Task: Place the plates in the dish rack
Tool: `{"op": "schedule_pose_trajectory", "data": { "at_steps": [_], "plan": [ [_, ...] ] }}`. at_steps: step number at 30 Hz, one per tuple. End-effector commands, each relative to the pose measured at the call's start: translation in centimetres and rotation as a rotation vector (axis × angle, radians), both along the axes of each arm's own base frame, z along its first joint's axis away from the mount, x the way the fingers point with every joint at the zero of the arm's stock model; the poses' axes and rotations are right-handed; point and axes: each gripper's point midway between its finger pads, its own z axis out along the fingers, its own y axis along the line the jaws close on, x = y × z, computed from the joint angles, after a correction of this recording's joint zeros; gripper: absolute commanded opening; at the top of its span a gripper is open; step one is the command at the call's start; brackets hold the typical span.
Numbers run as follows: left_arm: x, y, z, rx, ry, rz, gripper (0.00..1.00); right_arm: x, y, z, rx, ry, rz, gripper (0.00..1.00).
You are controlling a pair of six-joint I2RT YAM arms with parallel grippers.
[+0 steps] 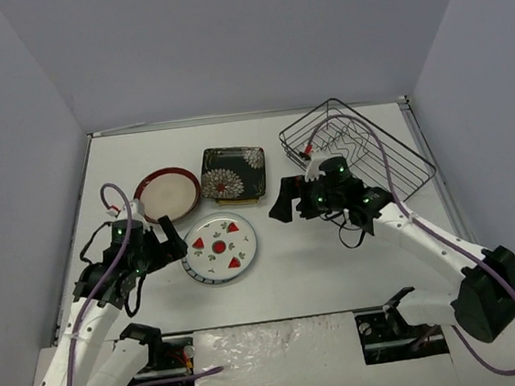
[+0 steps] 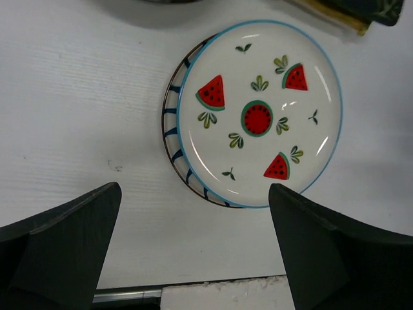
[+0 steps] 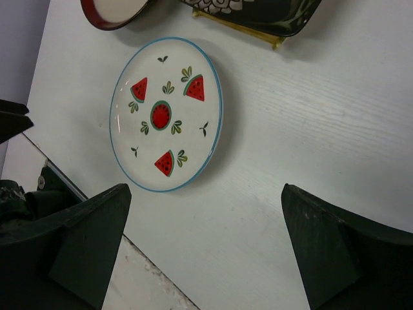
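Note:
A white plate with watermelon slices (image 1: 220, 246) (image 2: 258, 116) (image 3: 164, 113) lies flat, stacked on a plate with dark radial stripes (image 2: 173, 129) whose left rim shows. Behind it sit a red-rimmed cream plate (image 1: 168, 194) (image 3: 113, 13) and a black floral square plate (image 1: 233, 172) (image 3: 271, 13) over a yellow square plate (image 3: 239, 26). The wire dish rack (image 1: 356, 150) stands at the back right with no plates in it. My left gripper (image 1: 172, 242) (image 2: 195, 190) hangs open just left of the watermelon plate. My right gripper (image 1: 279, 202) (image 3: 206, 188) is open, to the right of that plate and in front of the rack.
Grey walls enclose the white table (image 1: 311, 261) on three sides. The table's front edge (image 2: 213, 284) (image 3: 148, 271) runs well in front of both grippers. A purple cable (image 1: 377, 143) from the right arm arcs over the rack.

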Motion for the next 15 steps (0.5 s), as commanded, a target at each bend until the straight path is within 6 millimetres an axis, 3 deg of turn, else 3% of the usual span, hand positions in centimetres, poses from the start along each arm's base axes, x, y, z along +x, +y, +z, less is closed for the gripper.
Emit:
{"op": "schedule_pose_trajectory", "data": {
  "at_steps": [1,4,6,10,13,15],
  "plan": [
    [2.2,-1.7,-1.9,-0.125,-0.021,0.066,0.97,2.4,4.6,0.6,0.135,-0.076,-0.004,1.0],
    [2.8,-2.5,-4.1,-0.174,0.004,0.077,0.97,2.3,6.2,-2.9,0.123,-0.018,-0.01,1.0],
    [2.9,-2.5,-5.3,-0.165,0.027,0.085,0.92,2.6,6.9,-3.5,0.135,-0.027,-0.026,1.0],
    [3.6,-2.4,-5.4,-0.162,0.012,0.097,0.84,2.7,7.1,-5.5,0.107,-0.015,-0.062,1.0],
    [4.1,-2.6,-5.6,-0.166,0.01,0.102,0.71,2.9,6.8,-6.3,0.079,-0.012,-0.076,1.0],
    [4.5,-2.7,-5.7,-0.169,0.014,0.103,0.54,3.1,6.4,-6.3,0.045,-0.023,-0.076,1.0]
  ]
}}
